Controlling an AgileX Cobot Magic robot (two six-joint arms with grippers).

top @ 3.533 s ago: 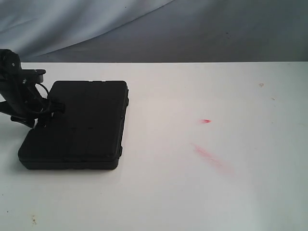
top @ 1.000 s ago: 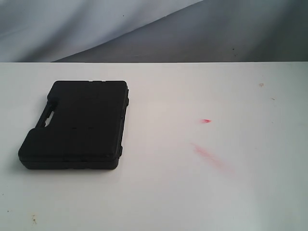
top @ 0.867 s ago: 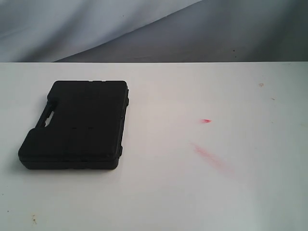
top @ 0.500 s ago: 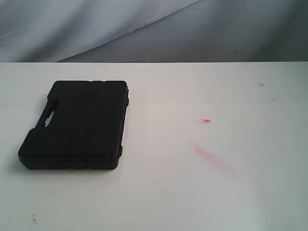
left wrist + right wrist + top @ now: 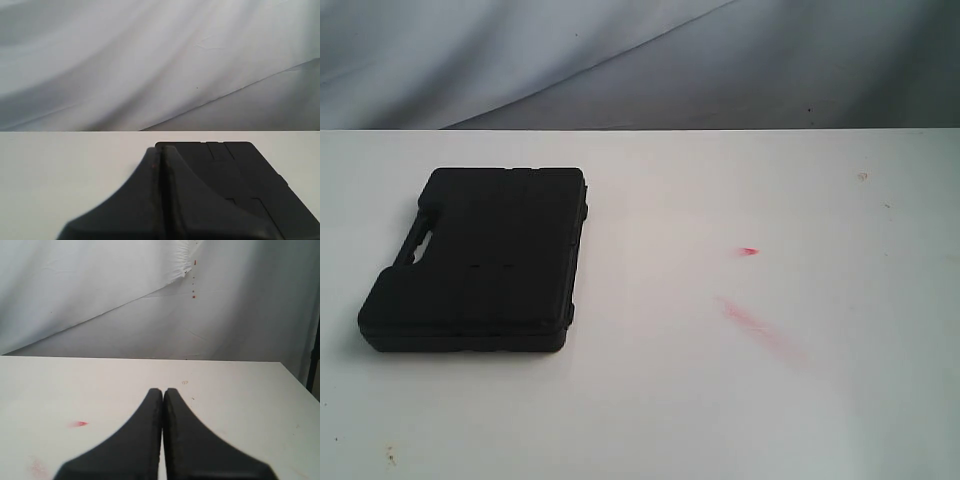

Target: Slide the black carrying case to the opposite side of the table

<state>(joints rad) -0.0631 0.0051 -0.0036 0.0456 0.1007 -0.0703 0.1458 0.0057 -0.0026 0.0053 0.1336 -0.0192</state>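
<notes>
The black carrying case (image 5: 480, 258) lies flat on the left part of the white table (image 5: 720, 400), its handle cut-out on its left edge. Neither arm shows in the exterior view. In the left wrist view my left gripper (image 5: 162, 150) is shut and empty, held back from the case (image 5: 235, 185), which lies beyond its tips. In the right wrist view my right gripper (image 5: 163, 391) is shut with nothing in it, above bare table (image 5: 240, 400).
Red smears (image 5: 755, 325) and a small red mark (image 5: 749, 251) stain the table right of centre. A small speck (image 5: 862, 176) sits near the far right. Grey-white cloth (image 5: 620, 60) hangs behind the far edge.
The left arm, which stood at the case's left edge 3.5 s ago, has withdrawn out of the exterior view. The case has not moved over the last second.
</notes>
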